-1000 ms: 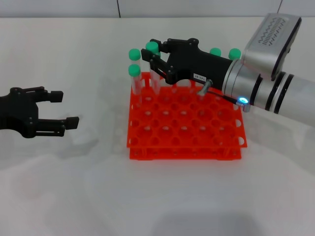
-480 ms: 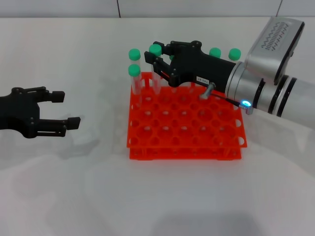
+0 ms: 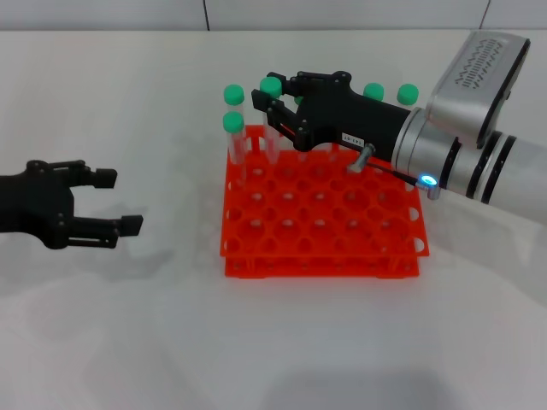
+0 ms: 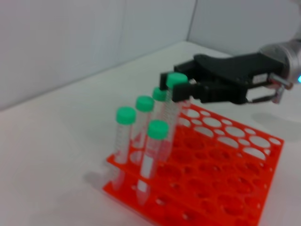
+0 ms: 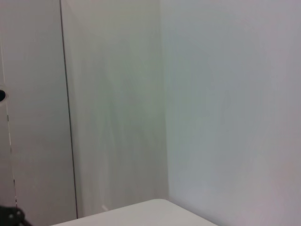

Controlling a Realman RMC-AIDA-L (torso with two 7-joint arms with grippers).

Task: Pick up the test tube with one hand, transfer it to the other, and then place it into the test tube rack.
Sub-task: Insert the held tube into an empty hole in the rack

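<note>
The orange-red test tube rack stands mid-table. My right gripper, with the white label and blue light, reaches over the rack's far left corner. It is shut on a green-capped test tube just below the cap. The tube stands upright with its lower end at the second row from the back. The left wrist view shows the same tube, the right gripper's fingers around it, and the rack. My left gripper is open and empty, low over the table to the left of the rack.
Other green-capped tubes stand in the rack: a row along the back edge and one more in the second row at the left. The right wrist view shows only a wall and a strip of table.
My right gripper and the held tube shifted slightly right, then stayed still. My left gripper moved a little right and toward the front edge, still open.
</note>
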